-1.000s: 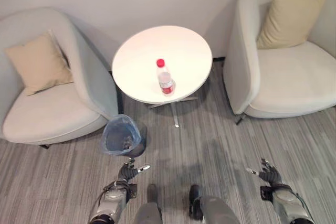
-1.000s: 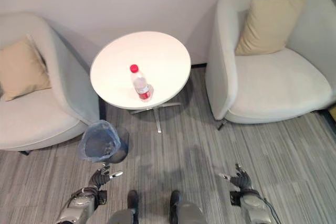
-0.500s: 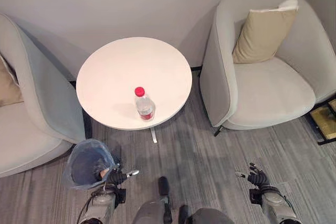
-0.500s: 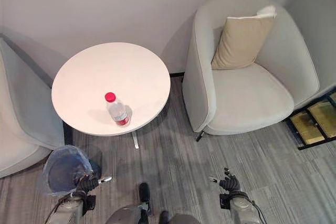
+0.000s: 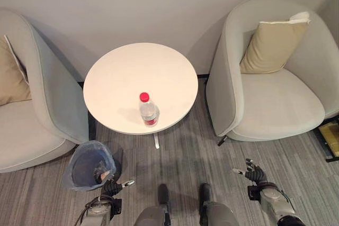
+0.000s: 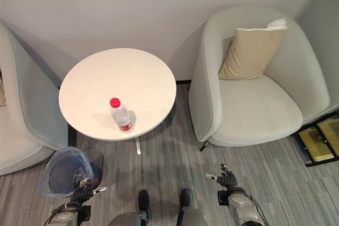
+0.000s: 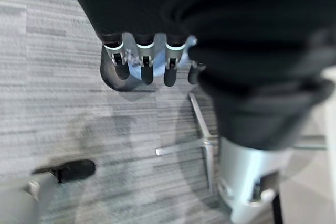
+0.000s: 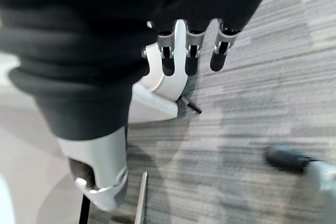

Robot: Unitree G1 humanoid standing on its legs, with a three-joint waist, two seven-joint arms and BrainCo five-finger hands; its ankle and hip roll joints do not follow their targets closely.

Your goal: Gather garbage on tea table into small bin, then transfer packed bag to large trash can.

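Step in hand: you are at the approach; the gathering has not begun, judging by the bottle on the tabletop and both hands empty.
Bottle: a clear plastic bottle (image 5: 149, 112) with a red cap stands upright on the round white tabletop (image 5: 116, 78), toward its 6 o'clock edge.
Small bin: the bin with the blue bag (image 5: 87, 165) sits on the floor at about 7 o'clock from the tabletop, just beside its edge. Something small lies inside, too dim for you to name.
Left robot hand (image 5: 113, 188): it hangs low at the bin's 5 o'clock, just beside the rim, fingers (image 7: 142, 65) straight and apart, holding nothing.
Right robot hand (image 5: 255, 175): high over the carpet, well apart from the tabletop at its 4 o'clock, fingers (image 8: 191, 51) relaxed and spread, holding nothing.
Surroundings: an armchair (image 5: 275, 99) with a tan cushion (image 5: 270, 46) stands at 3 o'clock, another armchair (image 5: 37, 120) at 9 o'clock.
Next move: you likely need to raise one hand to the bottle, close round its body, and carry it down into the bin.
Care: the bottle is tall and light; a sideways nudge may tip it.
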